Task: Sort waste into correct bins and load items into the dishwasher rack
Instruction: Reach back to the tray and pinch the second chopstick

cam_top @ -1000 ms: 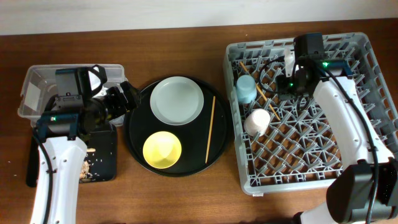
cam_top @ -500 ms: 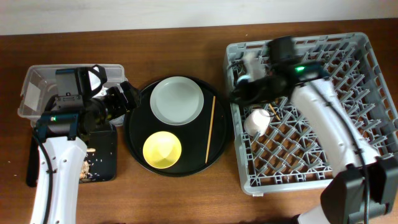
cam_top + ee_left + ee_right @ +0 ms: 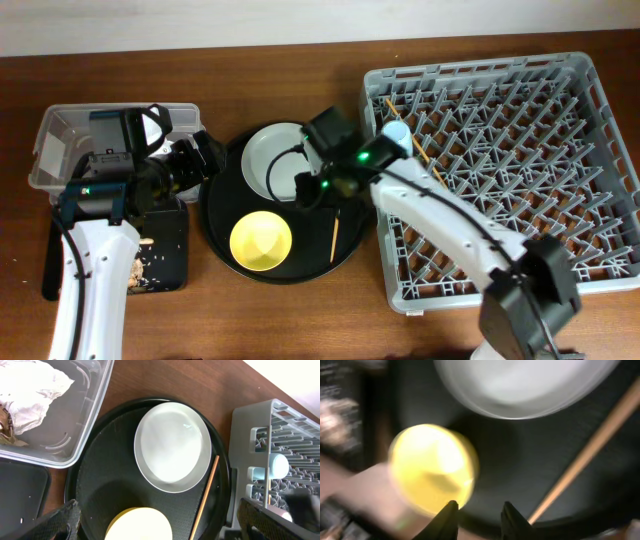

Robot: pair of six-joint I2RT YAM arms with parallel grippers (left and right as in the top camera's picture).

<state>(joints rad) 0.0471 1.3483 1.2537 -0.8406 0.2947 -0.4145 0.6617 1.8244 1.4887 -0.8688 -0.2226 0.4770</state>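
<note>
Two hands are hanging over the bench (image 3: 300, 320). The left hand (image 3: 165, 522) is gaping wide and empty near the clear tub (image 3: 60, 140) holding the crumpled napkin (image 3: 30, 390). The right hand (image 3: 479, 512), fingers narrowly parted on nothing, is hovering above the round black tray (image 3: 225, 200), between the smooth yellow bowl (image 3: 261, 241) and a thin wooden chopstick (image 3: 335, 240). The grey pegged rack (image 3: 480, 68) is sitting at the right.

Pale round plate (image 3: 172, 445) sits upright on the far side of the round black tray (image 3: 105, 475). Yellow bowl (image 3: 261, 241) upright, near side. One wooden chopstick (image 3: 205, 492) lies flat along the tray's right edge. Light blue cup (image 3: 393, 135) in the far-left corner of the grey rack (image 3: 590, 150). Crumpled napkin (image 3: 30, 390) in the clear tub (image 3: 85, 420).
</note>
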